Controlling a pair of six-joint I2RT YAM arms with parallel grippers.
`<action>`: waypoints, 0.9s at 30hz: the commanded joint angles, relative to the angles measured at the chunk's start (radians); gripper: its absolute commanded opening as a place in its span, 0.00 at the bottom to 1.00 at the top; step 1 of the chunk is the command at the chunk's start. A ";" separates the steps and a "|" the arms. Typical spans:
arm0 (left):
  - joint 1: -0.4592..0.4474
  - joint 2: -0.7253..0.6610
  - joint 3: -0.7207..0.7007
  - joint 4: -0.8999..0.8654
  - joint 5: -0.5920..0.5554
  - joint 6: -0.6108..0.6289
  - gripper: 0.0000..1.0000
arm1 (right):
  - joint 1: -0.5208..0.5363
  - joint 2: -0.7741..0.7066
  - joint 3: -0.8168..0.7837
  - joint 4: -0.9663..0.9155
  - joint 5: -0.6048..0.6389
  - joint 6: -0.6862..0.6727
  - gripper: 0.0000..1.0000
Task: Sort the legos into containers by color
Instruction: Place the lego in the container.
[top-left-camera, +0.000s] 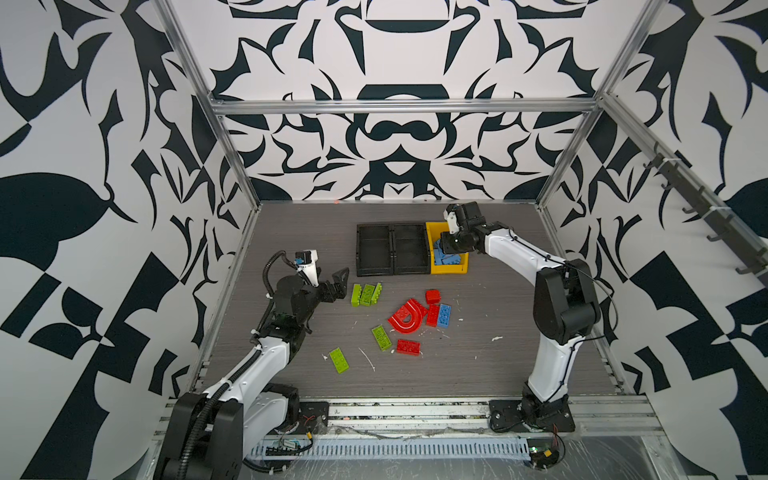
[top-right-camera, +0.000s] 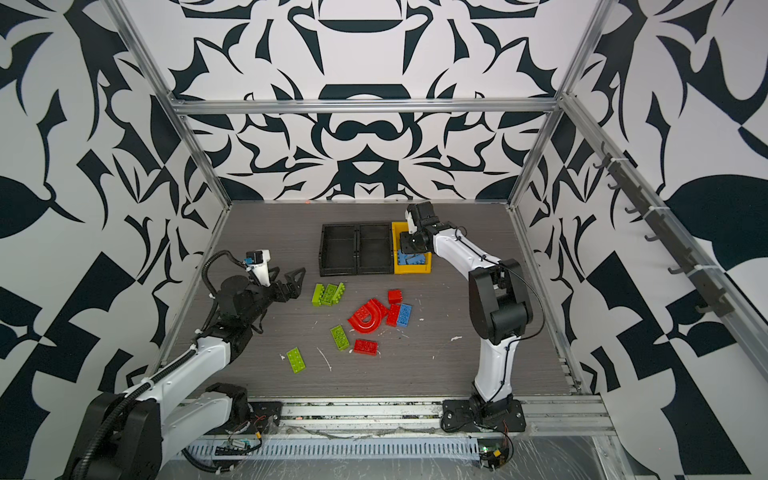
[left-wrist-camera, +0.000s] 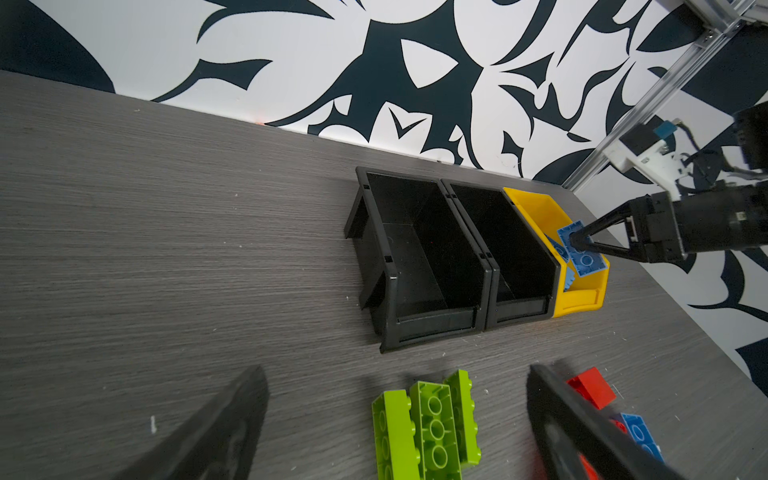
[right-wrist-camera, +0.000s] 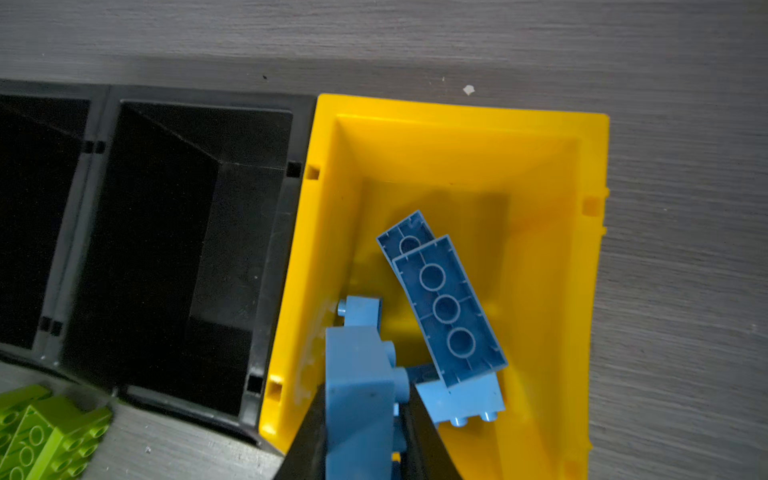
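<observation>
My right gripper (right-wrist-camera: 365, 399) is shut on a light blue lego (right-wrist-camera: 357, 365) and holds it over the yellow container (top-left-camera: 449, 270), which has other blue legos (right-wrist-camera: 449, 307) lying inside. The two black containers (top-left-camera: 374, 249) (top-left-camera: 411, 249) beside it look empty. My left gripper (top-left-camera: 338, 284) is open just left of three lime green legos (left-wrist-camera: 432, 419) lying side by side, touching none. A red arch (top-left-camera: 407, 318), three red bricks (top-left-camera: 432, 296), one blue brick (top-left-camera: 444, 316) and two more green bricks (top-left-camera: 381, 337) lie on the table.
The three containers stand in a row near the back wall. Metal frame posts (top-left-camera: 232, 149) edge the grey table on both sides. White scraps (top-left-camera: 368, 359) dot the table around the loose bricks.
</observation>
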 joint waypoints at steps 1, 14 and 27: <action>-0.002 0.003 -0.019 0.025 -0.002 -0.009 1.00 | -0.003 0.000 0.062 0.000 -0.013 -0.013 0.26; -0.002 -0.001 -0.019 0.025 0.002 -0.010 0.99 | -0.005 -0.048 0.074 -0.068 0.010 -0.037 0.53; -0.002 -0.008 -0.021 0.023 0.003 -0.008 0.99 | 0.076 -0.517 -0.501 0.037 0.026 0.154 0.52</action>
